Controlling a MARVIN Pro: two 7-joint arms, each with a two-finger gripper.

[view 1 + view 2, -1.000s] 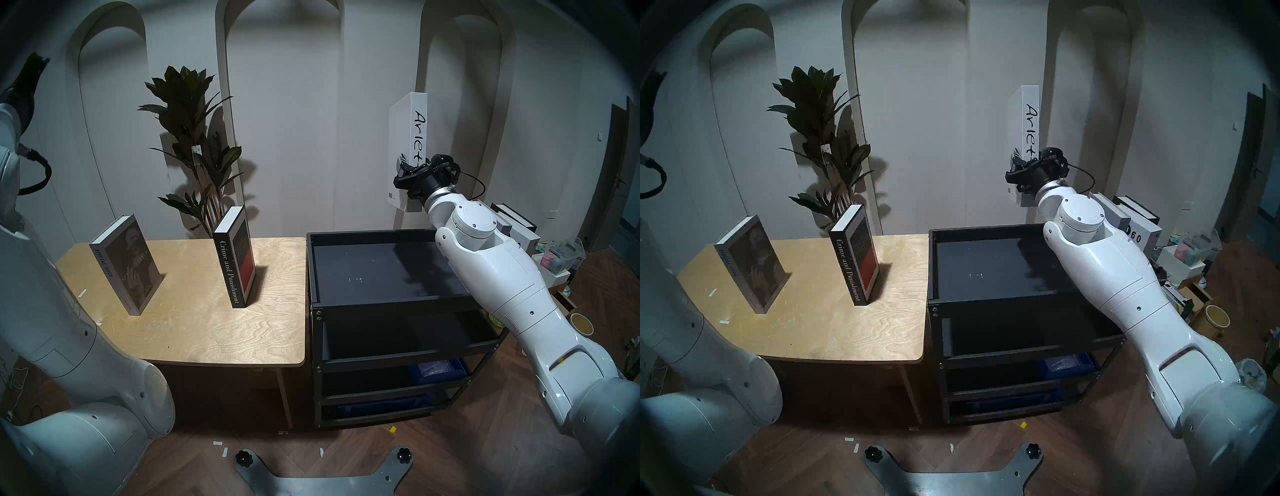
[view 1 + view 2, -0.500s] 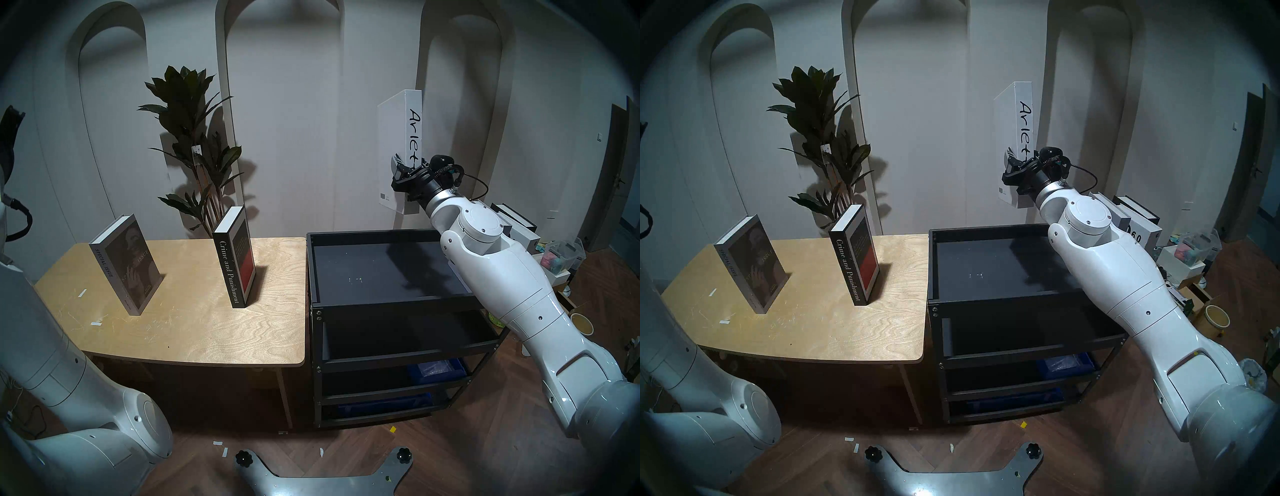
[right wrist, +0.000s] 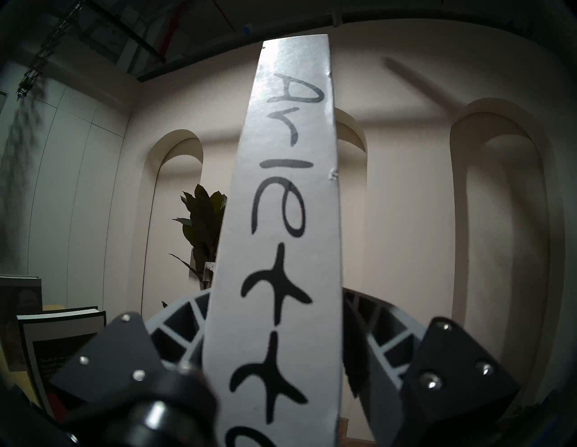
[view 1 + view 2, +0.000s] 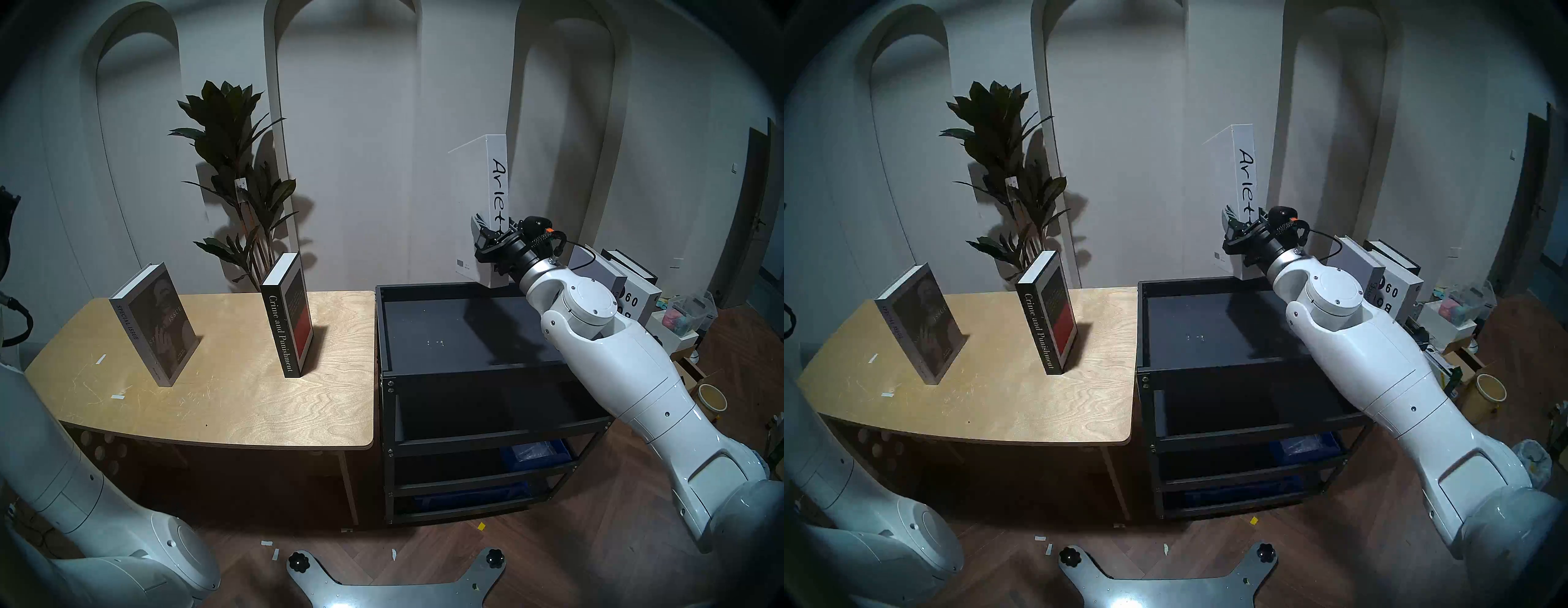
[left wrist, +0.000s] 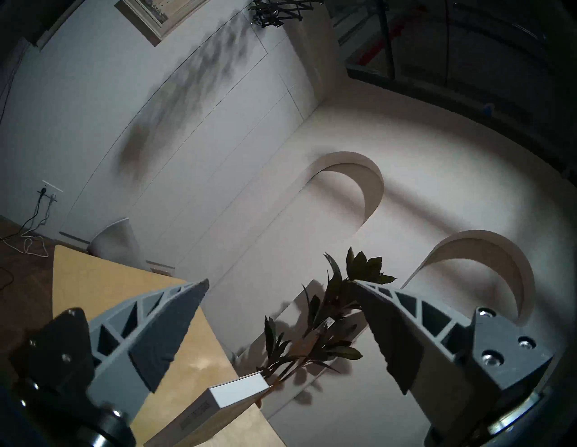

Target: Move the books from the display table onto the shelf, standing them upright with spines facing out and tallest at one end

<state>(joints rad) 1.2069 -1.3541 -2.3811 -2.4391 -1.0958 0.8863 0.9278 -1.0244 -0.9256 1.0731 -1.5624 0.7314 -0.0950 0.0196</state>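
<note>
My right gripper (image 4: pixel 492 237) (image 4: pixel 1244 225) is shut on the tall white book (image 4: pixel 479 191) (image 4: pixel 1229 187) with "Arietta" on its spine (image 3: pixel 281 218). It holds the book upright over the back right of the black shelf's top tray (image 4: pixel 432 327), with fingers (image 3: pixel 184 315) on both covers. The book's lower edge hangs clear of the tray. The grey SPECIAL ISSUE book (image 4: pixel 159 327) and the black Crime and Punishment book (image 4: pixel 290 314) stand upright on the display table (image 4: pixel 237 407). My left gripper (image 5: pixel 281 282) hangs open and empty above the table's left end.
A potted plant (image 4: pixel 237 170) stands behind the table. More books and boxes (image 4: pixel 628 284) are stacked behind the shelf at the right, with floor clutter (image 4: pixel 687 318) beside them. Blue bins (image 4: pixel 534 452) sit on the shelf's lower tiers.
My right gripper has moved the Arietta book left and down, close to the shelf's back rim. My left arm has drawn back toward the left edge of the view.
</note>
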